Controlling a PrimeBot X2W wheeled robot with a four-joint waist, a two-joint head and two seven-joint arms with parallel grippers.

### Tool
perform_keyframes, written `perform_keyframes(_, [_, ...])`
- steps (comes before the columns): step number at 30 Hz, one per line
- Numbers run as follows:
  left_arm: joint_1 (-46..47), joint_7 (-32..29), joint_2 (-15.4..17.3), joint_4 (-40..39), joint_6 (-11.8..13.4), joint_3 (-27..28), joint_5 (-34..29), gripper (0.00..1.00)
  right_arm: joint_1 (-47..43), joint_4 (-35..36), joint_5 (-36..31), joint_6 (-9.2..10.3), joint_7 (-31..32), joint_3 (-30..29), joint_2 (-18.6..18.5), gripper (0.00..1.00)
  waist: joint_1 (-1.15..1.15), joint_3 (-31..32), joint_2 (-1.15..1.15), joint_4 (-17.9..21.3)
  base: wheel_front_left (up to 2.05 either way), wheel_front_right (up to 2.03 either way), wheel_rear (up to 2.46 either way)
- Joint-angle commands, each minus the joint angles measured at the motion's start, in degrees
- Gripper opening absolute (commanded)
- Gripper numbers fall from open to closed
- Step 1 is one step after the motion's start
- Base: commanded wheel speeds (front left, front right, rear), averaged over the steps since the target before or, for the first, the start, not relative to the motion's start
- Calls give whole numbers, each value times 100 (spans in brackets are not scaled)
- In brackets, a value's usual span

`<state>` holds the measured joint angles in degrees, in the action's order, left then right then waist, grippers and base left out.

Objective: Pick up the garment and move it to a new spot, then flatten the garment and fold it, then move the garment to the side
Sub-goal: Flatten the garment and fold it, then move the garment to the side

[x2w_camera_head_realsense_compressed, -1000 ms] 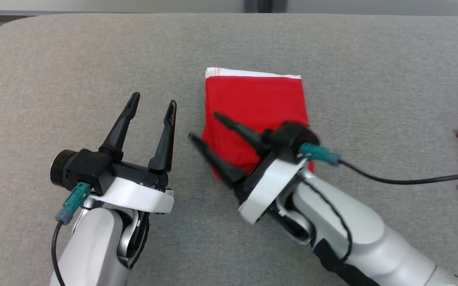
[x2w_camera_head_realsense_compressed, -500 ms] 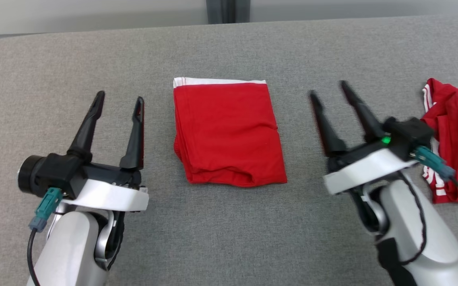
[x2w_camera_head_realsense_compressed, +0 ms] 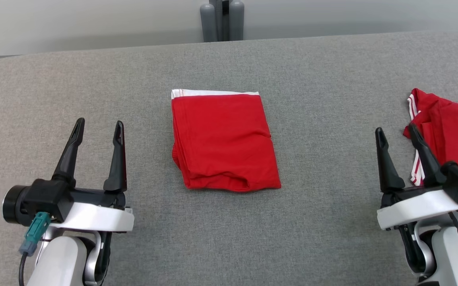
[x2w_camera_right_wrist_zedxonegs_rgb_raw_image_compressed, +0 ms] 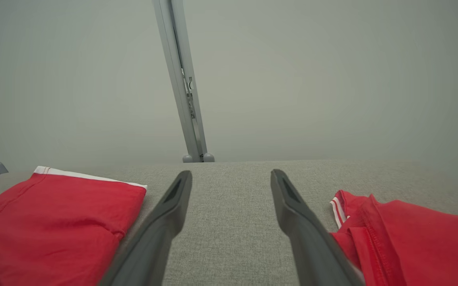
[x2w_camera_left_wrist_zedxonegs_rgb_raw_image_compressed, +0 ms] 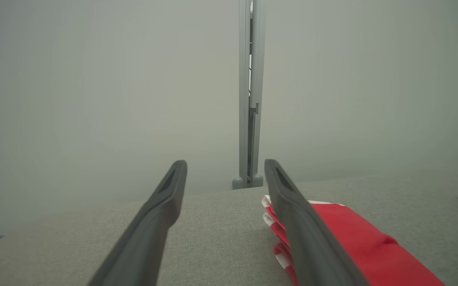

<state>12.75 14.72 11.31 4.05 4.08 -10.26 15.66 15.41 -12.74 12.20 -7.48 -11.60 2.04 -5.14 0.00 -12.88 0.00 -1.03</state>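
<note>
Jaws wide, clear of folded garment [x2w_camera_head_realsense_compressed: 223, 143]

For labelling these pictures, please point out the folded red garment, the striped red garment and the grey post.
folded red garment [x2w_camera_head_realsense_compressed: 225, 143]: head view, middle of its top layer.
striped red garment [x2w_camera_head_realsense_compressed: 455, 127]: head view, plain red cloth.
grey post [x2w_camera_head_realsense_compressed: 235, 20]: head view, its rounded base.

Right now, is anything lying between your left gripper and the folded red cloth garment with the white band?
Nothing visible. Only bare grey fabric surface separates the open left gripper from the folded red garment. The crumpled red striped garment lies far off, by the right gripper.
</note>
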Motion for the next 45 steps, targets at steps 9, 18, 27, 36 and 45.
perform_keyframes(9, [-155,-53,37,-52,56,-51,32,100,-385,435,-94,-3,259,-211,86,100,0,111,0,-44,0,0,0])
perform_keyframes(18, [-10,-67,-21,-57,16,-172,53,100,-191,281,46,-3,560,17,55,100,0,76,0,-349,0,0,0])
perform_keyframes(27, [32,-44,-79,53,-40,-294,90,100,367,-1075,382,-3,574,996,61,100,0,-6,0,-697,0,0,0])
perform_keyframes(36, [114,-18,-89,129,-58,-376,62,100,990,-2473,997,-3,262,1933,182,100,0,-88,0,-846,0,0,0])
perform_keyframes(45, [207,-10,-71,158,-63,-421,84,100,1288,-3039,2203,-3,395,2992,218,0,0,-104,0,-798,0,0,0])
